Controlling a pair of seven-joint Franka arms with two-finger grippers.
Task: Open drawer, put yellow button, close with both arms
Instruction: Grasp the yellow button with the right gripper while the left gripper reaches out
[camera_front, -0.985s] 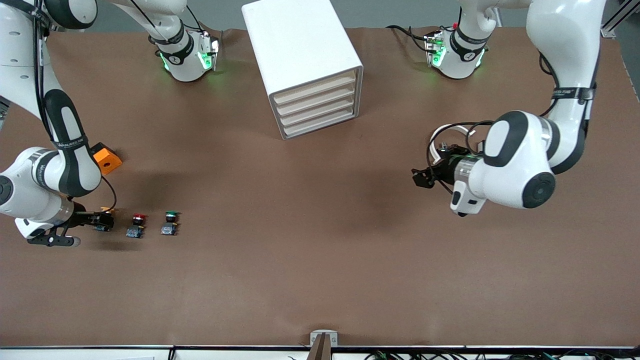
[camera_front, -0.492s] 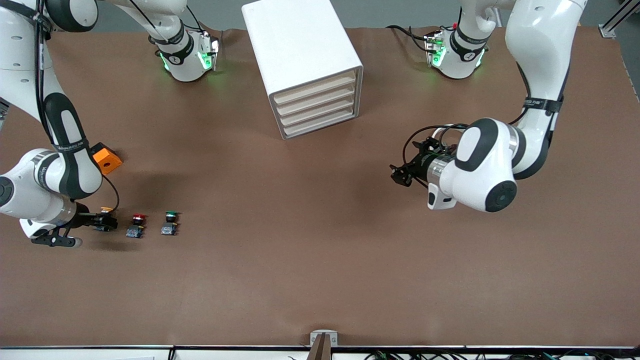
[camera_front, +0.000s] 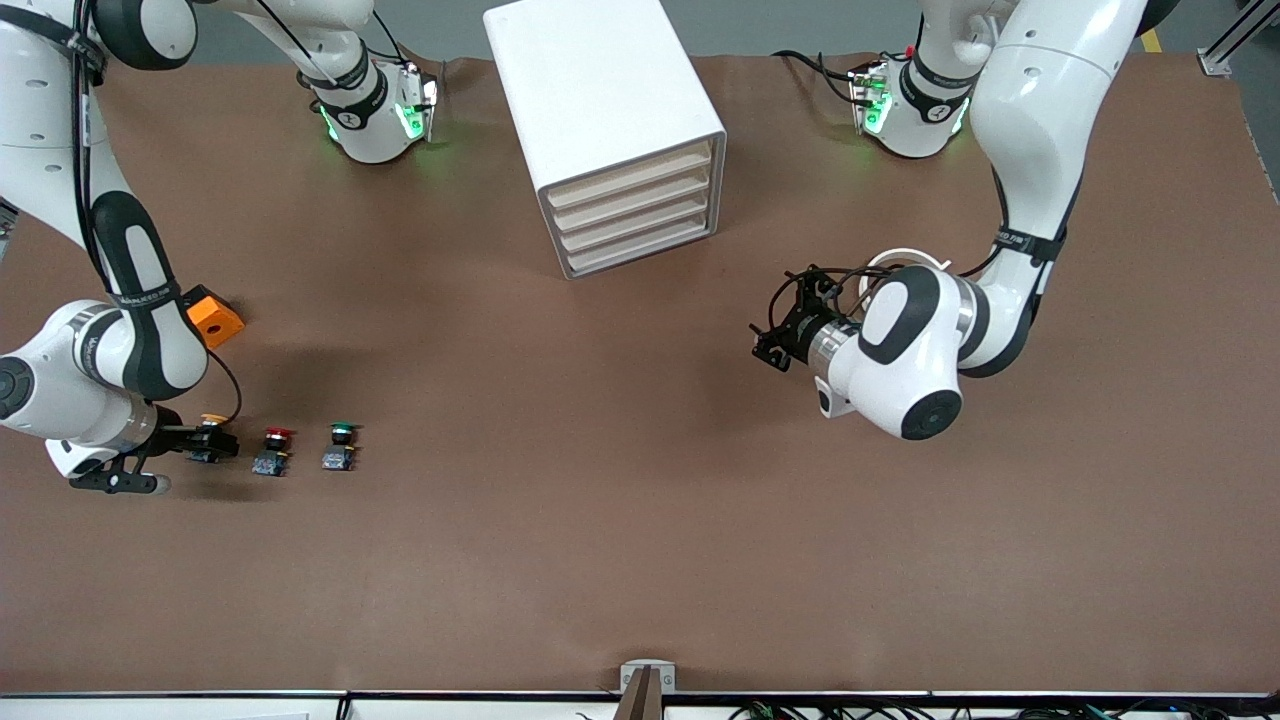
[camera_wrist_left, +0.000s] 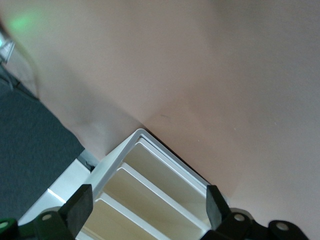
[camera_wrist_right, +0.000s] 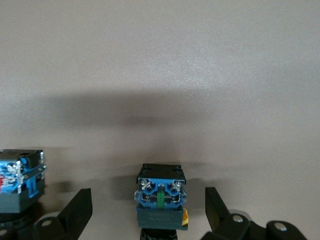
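Note:
The white cabinet (camera_front: 600, 95) stands between the arm bases, all four drawers shut; the top drawer (camera_front: 632, 172) is the uppermost cream front. The yellow button (camera_front: 212, 420) stands on the table at the right arm's end. My right gripper (camera_front: 222, 443) is open down at the table, a finger on each side of the button without touching it. In the right wrist view the button's blue base (camera_wrist_right: 161, 196) sits between the open fingers (camera_wrist_right: 80, 207). My left gripper (camera_front: 765, 345) is open above the table, pointing at the cabinet, apart from it. The left wrist view shows the cabinet's cream drawer fronts (camera_wrist_left: 160, 172).
A red-capped button (camera_front: 275, 448) and a green-capped button (camera_front: 341, 445) stand in a row beside the yellow one, toward the table's middle. The red one's base shows in the right wrist view (camera_wrist_right: 20, 176). An orange block (camera_front: 215, 320) lies farther from the camera.
My left arm has swung its gripper toward the cabinet front. My right gripper has stayed at the yellow button.

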